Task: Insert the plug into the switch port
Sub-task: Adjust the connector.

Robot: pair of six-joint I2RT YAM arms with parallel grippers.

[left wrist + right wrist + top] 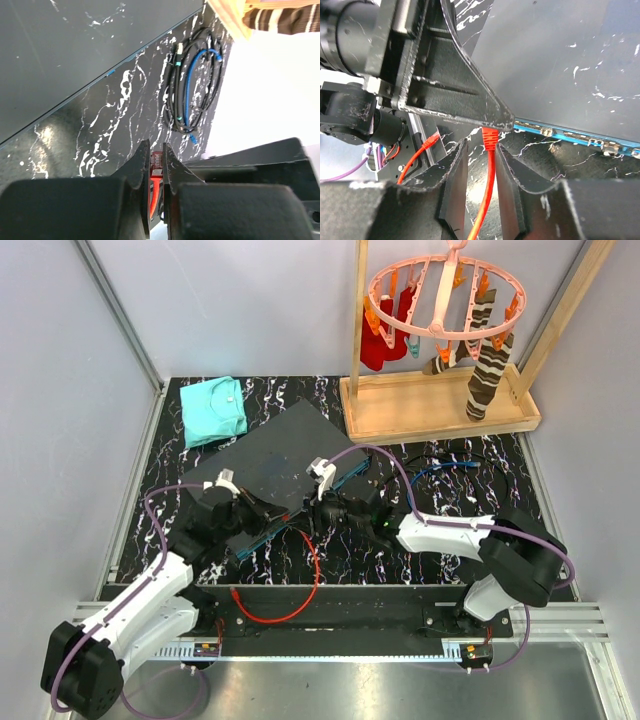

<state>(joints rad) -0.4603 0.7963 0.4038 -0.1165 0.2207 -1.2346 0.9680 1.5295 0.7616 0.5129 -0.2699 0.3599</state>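
pinched plug (156, 162) tight in left gripper (156, 150), nose toward switch (560, 60) socket edge just beside, with right gripper (481, 146) parted around cable (487, 200).

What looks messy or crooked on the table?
The switch lies crooked, turned diagonally on the table. The red cable loops past the table's near edge, and a tangle of black and blue cables sits loose on the right. Nothing looks broken.

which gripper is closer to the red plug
Left. The left gripper is shut on the red plug; the right gripper is open, straddling the red cable just behind the plug.
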